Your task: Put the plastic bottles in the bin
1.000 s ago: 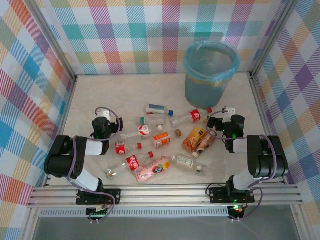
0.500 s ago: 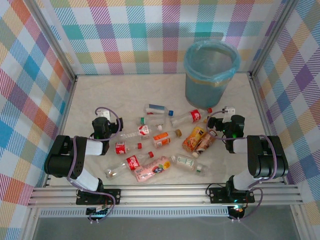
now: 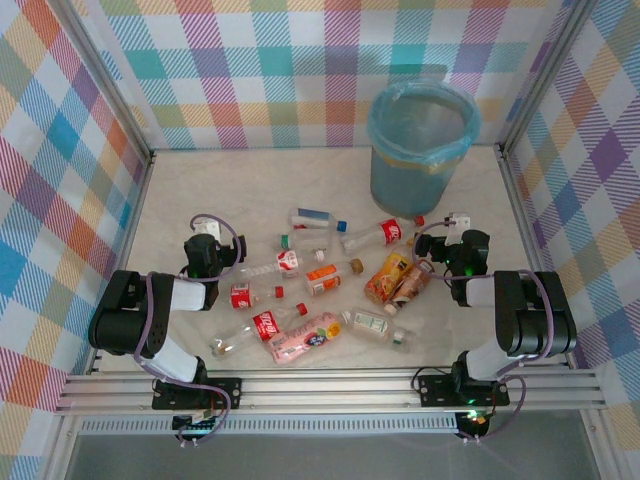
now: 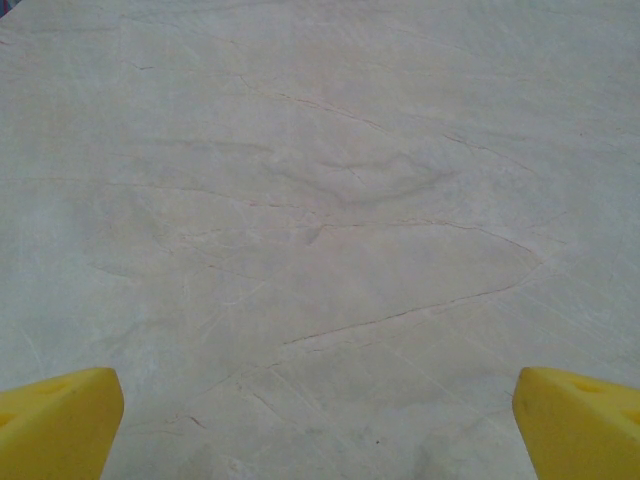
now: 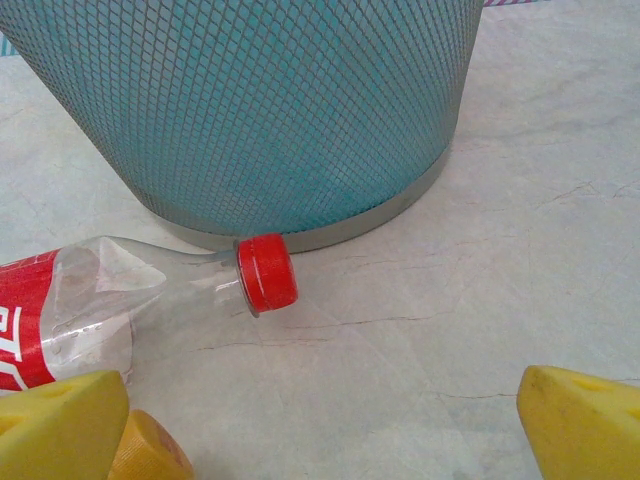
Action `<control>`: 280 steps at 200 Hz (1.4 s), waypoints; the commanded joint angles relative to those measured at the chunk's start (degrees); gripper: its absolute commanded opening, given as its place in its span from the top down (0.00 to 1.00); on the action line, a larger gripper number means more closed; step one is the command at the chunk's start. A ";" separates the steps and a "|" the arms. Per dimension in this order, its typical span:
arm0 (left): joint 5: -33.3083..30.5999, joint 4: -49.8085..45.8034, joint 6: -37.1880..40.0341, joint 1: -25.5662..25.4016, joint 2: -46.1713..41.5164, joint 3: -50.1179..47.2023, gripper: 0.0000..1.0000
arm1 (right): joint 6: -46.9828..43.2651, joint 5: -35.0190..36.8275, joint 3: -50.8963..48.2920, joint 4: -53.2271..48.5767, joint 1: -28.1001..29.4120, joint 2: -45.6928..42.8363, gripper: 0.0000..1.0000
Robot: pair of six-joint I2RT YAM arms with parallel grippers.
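Nothing moved, plastic bottles scattered unchanged, left fingers and right fingers spread

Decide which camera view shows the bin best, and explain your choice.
The top external view: the whole bin stands there, blue liner folded over its rim. The right wrist view gives its lower mesh wall and base up close, rim cut off.
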 commanded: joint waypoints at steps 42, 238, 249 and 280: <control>-1.34 -4.20 -0.54 0.12 -6.38 1.17 0.01 | 1.31 1.03 -0.27 -4.71 0.25 -9.14 0.00; -6.69 -91.80 0.55 -51.83 -34.24 39.84 0.14 | 19.60 -21.43 34.36 -97.01 4.60 -39.05 0.20; -6.99 -93.35 -1.21 -56.65 -32.58 39.50 0.14 | 18.97 -22.71 36.30 -99.21 5.78 -38.21 0.21; -6.40 -93.41 -7.63 -66.16 -26.68 35.56 0.14 | 18.60 -21.72 39.70 -102.24 10.93 -36.18 0.21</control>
